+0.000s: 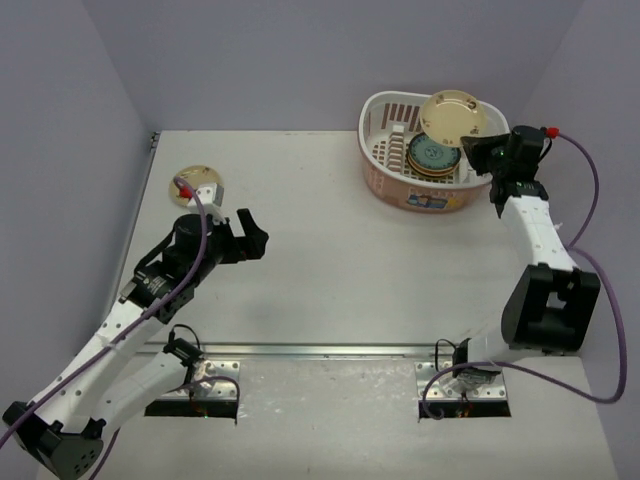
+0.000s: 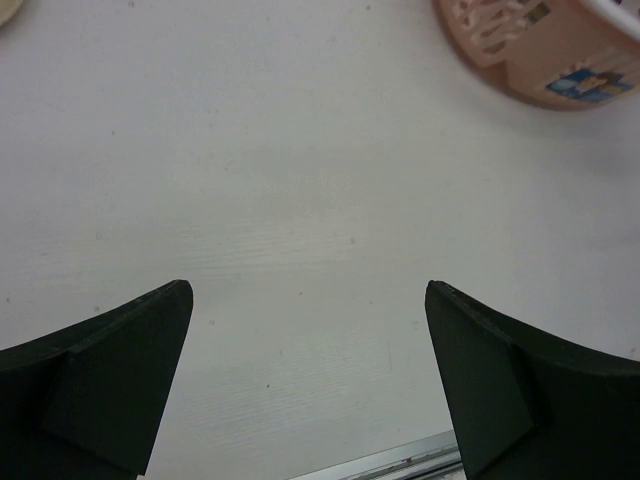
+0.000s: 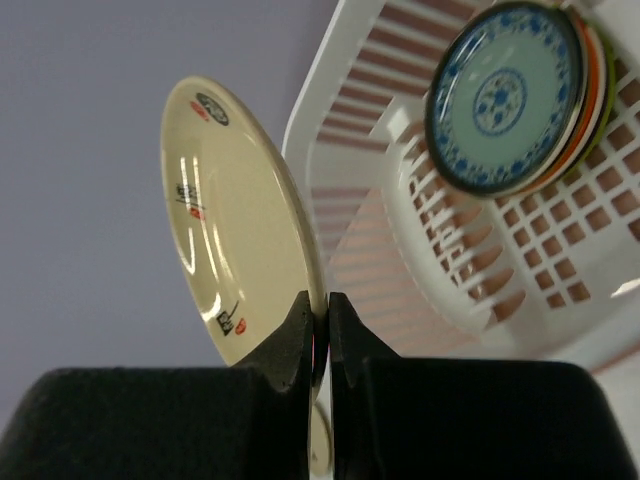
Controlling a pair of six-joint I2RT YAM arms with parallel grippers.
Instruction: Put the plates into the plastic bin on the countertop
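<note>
My right gripper is shut on the rim of a cream plate and holds it tilted above the plastic bin. In the right wrist view the cream plate stands on edge between my fingers, with the bin behind. A stack of plates topped by a blue patterned one lies in the bin, and also shows in the right wrist view. Another plate lies on the countertop at far left, partly hidden by my left arm. My left gripper is open and empty above the countertop.
The bin's pink wall with its label shows at the top right of the left wrist view. The metal front edge of the countertop runs in front of both arm bases. Grey walls enclose the table on three sides.
</note>
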